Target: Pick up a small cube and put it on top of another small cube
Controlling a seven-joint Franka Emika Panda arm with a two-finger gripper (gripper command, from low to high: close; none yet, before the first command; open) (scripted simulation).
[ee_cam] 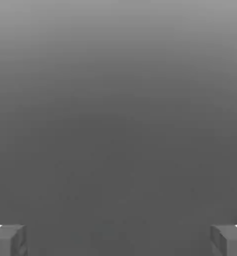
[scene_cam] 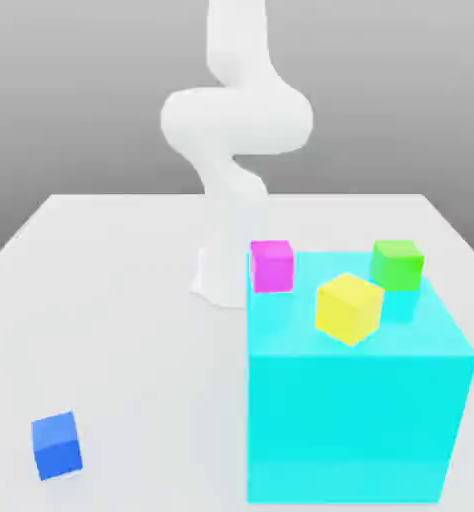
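Arm: the white robot arm (scene_cam: 236, 120) rises at the far side of the worktop (scene_cam: 131, 300), well above every cube.
Fingers: in the hand view the two grey fingers (ee_cam: 8, 240) stand spread wide at opposite edges, with nothing between them; the gripper (ee_cam: 118, 241) looks onto plain grey.
Small cube: the blue cube (scene_cam: 57, 445) lies alone on the worktop, near the front on the exterior view's left, well apart from the other objects.
Large block: the cyan block (scene_cam: 356, 400) stands on the exterior view's right and carries three small cubes on its top face.
Upper cubes: the magenta cube (scene_cam: 272, 265), the green cube (scene_cam: 397, 264) and the yellow cube (scene_cam: 349, 308), the last turned corner-forward.
Step in hand: judged as the start; no cube is grasped yet.
Next move: likely a descent over the blue cube, fingers straddling opposite faces before closing.
Writing: no brand, label or lettering is legible anywhere.
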